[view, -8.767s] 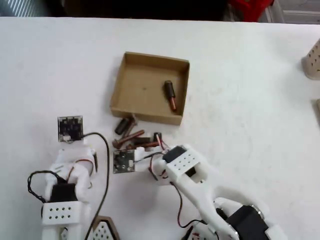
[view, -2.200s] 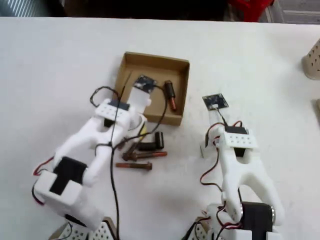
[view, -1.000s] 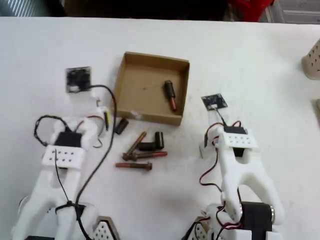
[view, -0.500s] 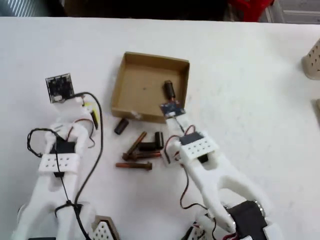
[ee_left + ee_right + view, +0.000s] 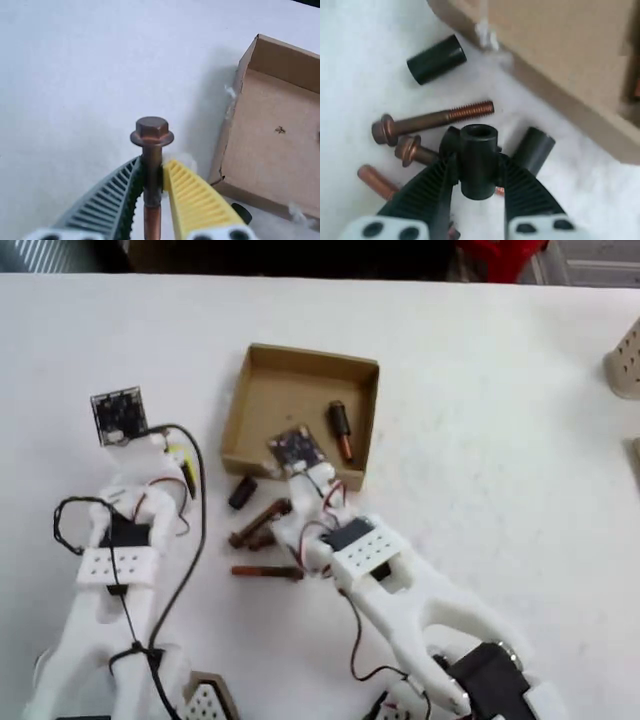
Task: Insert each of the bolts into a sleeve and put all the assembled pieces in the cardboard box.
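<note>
My left gripper [image 5: 152, 172] is shut on a copper bolt [image 5: 151, 142], held head up between the grey and yellow fingers, out to the left of the cardboard box [image 5: 280, 90]. In the high view this gripper [image 5: 183, 460] stands apart from the box [image 5: 245, 405]. My right gripper [image 5: 477, 172] is shut on a black sleeve [image 5: 479, 160], just above the loose bolts [image 5: 432, 121] in front of the box. Beside them lie three loose sleeves [image 5: 436, 59] [image 5: 534, 149]. One assembled piece [image 5: 340, 430] lies inside the box.
Loose bolts [image 5: 260, 523] [image 5: 268, 571] and black sleeves [image 5: 242, 491] lie between the arms, close to the box's front wall. A beige perforated object [image 5: 625, 360] stands at the far right edge. Bare white table stretches to the right.
My right arm has swung left over the pile and taken hold of a black sleeve; the bolts beneath shifted slightly. My left arm has kept still with its bolt.
</note>
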`<state>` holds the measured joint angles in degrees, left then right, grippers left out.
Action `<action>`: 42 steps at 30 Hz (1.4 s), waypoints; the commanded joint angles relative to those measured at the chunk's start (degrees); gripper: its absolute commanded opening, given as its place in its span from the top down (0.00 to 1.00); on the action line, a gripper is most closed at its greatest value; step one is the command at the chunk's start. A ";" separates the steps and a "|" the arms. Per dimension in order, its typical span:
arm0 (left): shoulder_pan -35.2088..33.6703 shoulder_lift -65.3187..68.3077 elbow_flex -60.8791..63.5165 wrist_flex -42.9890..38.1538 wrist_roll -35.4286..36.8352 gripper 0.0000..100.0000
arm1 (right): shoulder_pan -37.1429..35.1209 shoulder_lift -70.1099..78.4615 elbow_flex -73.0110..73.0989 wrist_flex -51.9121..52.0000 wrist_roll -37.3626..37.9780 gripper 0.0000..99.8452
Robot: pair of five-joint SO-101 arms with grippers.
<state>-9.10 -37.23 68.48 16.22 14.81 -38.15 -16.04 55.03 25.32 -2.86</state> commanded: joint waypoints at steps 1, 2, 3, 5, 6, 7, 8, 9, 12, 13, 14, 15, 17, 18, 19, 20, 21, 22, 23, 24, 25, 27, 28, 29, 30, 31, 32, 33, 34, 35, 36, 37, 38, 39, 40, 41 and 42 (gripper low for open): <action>-0.57 -2.07 -0.79 -1.76 0.09 0.98 | -1.63 -2.59 -1.32 -5.67 -0.53 0.98; -0.57 -2.07 -0.79 -1.76 0.09 0.98 | -2.07 -2.59 -1.32 -6.64 -0.53 0.98; -0.57 -2.07 -0.70 -1.76 0.09 0.98 | -2.59 -2.59 -1.32 -7.52 -0.53 0.98; -0.57 -1.98 -0.70 -1.76 0.09 0.98 | -3.47 -2.59 -1.23 -9.80 -0.53 0.98; -0.57 -1.98 -0.70 -1.76 0.09 0.98 | -3.82 -2.51 -1.05 -10.95 -0.53 0.98; -0.57 -1.98 -0.70 -1.76 0.09 0.98 | -4.18 -2.51 -0.44 -12.70 -0.53 0.98; -0.57 -1.98 -0.70 -1.85 0.09 0.98 | -4.62 -2.51 0.70 -15.25 -0.53 0.98; -0.57 -1.98 -0.70 -1.85 0.09 0.98 | -4.88 -2.51 2.20 -18.24 -0.62 0.98; -0.57 -1.98 -0.70 -1.85 0.09 0.98 | -5.32 -2.51 9.23 -31.69 -5.01 0.98; -0.57 -1.98 -0.70 -1.85 0.09 0.98 | -5.32 -2.51 11.69 -37.23 -6.42 0.98; -0.57 -1.98 -0.70 -1.85 0.09 0.98 | -5.32 -2.51 13.80 -42.59 -6.68 0.98; -0.57 -1.98 -0.70 -2.20 0.09 0.98 | -5.32 -2.51 15.65 -47.08 -6.42 0.98; -0.57 -1.98 -0.62 -3.25 0.09 0.98 | -5.32 -2.42 17.76 -52.88 -6.51 0.98; -0.57 -1.98 -0.62 -3.25 0.09 0.98 | -5.32 -2.24 18.29 -54.55 -6.59 0.98; -0.57 -1.98 -0.62 -3.25 0.09 0.98 | -5.32 -2.07 18.55 -55.78 -6.59 0.98; -0.57 -1.98 -0.62 -3.25 0.09 0.98 | -5.32 -1.98 18.73 -57.01 -6.59 0.98; -0.57 -1.98 -0.53 -3.25 0.09 0.98 | -5.32 -1.98 18.99 -58.42 -6.59 0.98; -0.57 -1.98 -0.53 -3.16 0.09 0.98 | -5.32 -1.98 19.43 -60.44 -6.59 0.98; -0.57 -1.98 -0.53 -3.16 0.09 0.98 | -5.32 -1.98 20.04 -62.55 -6.59 0.98; -0.57 -1.98 -0.53 -3.16 0.09 0.98 | -5.32 -1.89 20.66 -64.75 -6.59 0.98; -0.57 -1.98 -0.53 -3.16 0.09 0.98 | -5.32 -1.89 21.27 -66.59 -6.59 0.98; -0.66 -1.98 -0.53 -3.25 0.09 0.98 | -5.32 -1.71 22.24 -69.05 -6.59 0.98; -1.19 -1.98 -0.53 -3.34 0.09 0.98 | -5.32 -1.01 22.59 -70.20 -6.59 0.98; -1.63 -1.98 -0.53 -3.34 0.09 0.98 | -5.32 0.31 22.77 -71.52 -6.59 0.98; -1.80 -1.98 -0.53 -3.34 0.09 0.98 | -5.32 2.15 22.86 -73.27 -6.59 0.98; -1.80 -1.98 -0.53 -3.34 0.09 0.98 | -5.32 4.53 22.86 -75.65 -6.59 0.98; -1.80 -1.98 -0.53 -3.34 0.09 0.98 | -5.32 7.16 22.86 -78.81 -6.59 0.98; -1.71 -1.98 -0.53 -3.34 0.09 0.98 | -5.32 10.24 22.68 -82.59 -6.51 0.98; -1.71 -1.98 -0.53 -3.34 0.09 0.98 | -5.32 13.58 22.59 -87.08 -6.42 0.98; -1.71 -1.98 -0.53 -3.34 0.09 0.98 | -5.32 16.92 22.24 -91.74 -6.42 0.98; -1.71 -1.98 -0.53 -3.34 0.09 0.98 | -5.67 20.26 21.71 -95.87 -6.42 0.98; -1.71 -1.98 -0.53 -3.34 0.09 0.98 | -6.02 23.16 21.27 -99.30 -6.42 0.98; -1.71 -1.98 -0.53 -3.34 0.09 0.98 | -6.29 25.89 20.84 -102.46 -6.42 0.98; -1.71 -2.15 -0.53 -3.34 0.09 0.98 | -6.73 28.53 20.48 -105.54 -6.42 0.98; -1.71 -2.24 -0.53 -3.43 0.09 0.98 | -7.25 30.73 20.13 -108.35 -6.42 0.98; -1.71 -2.33 -0.53 -3.43 0.09 0.98 | -7.78 32.48 19.96 -110.64 -6.42 0.98; -1.54 -2.33 -0.62 -3.43 0.09 0.98 | -8.31 34.07 19.69 -112.48 -6.42 0.98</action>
<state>-10.24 -37.23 68.48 15.08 14.81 -45.01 14.46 76.84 -79.74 -8.92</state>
